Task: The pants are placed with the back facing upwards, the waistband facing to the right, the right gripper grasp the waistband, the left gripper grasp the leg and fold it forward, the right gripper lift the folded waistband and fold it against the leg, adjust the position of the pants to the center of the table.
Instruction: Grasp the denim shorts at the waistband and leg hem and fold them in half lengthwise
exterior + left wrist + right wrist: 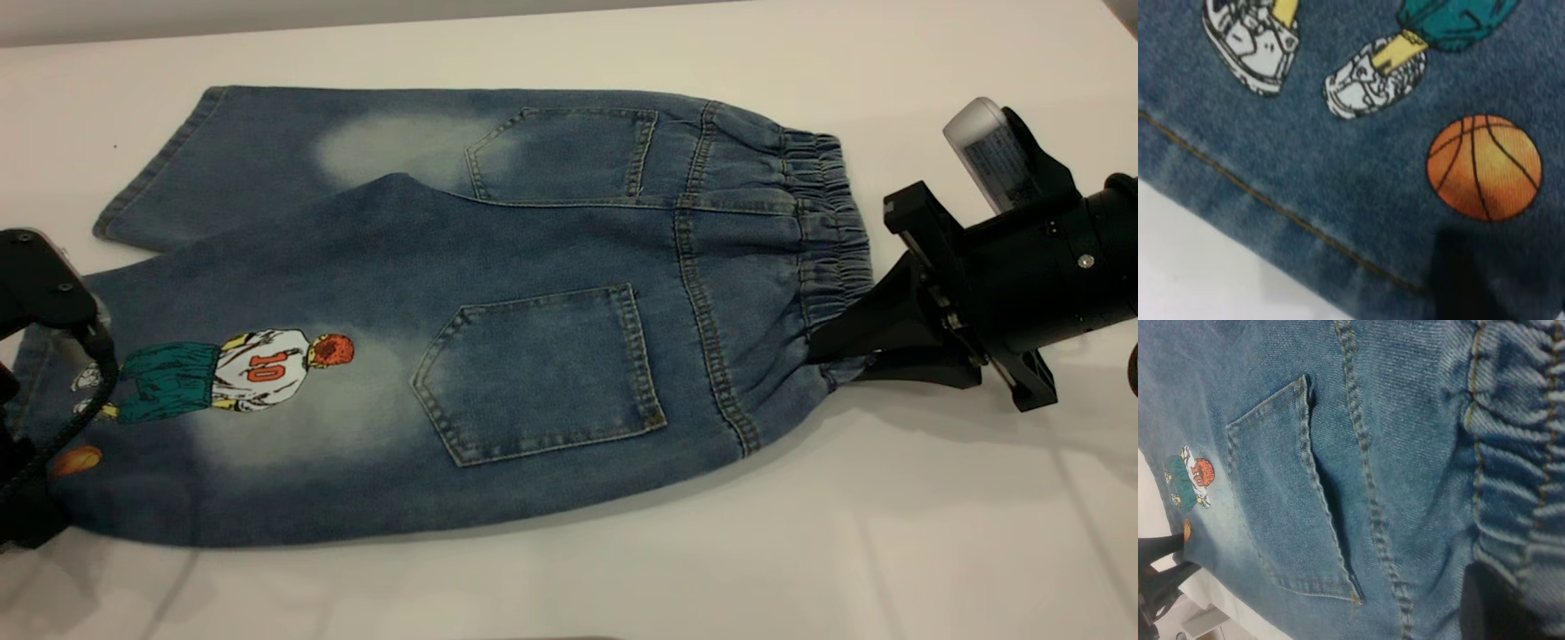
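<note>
We're seeing the right gripper (822, 356) pinching the pants (498, 329) at the waistband (831, 231); the left gripper (40, 373) at the leg (222, 400) hem, can't tell its fingers. Denim's soft, floppy, prob. bunching; we're favouring edge grips.

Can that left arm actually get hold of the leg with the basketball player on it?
Probably yes. The left gripper sits right at the hem of the leg, and nothing lies between them.
</note>
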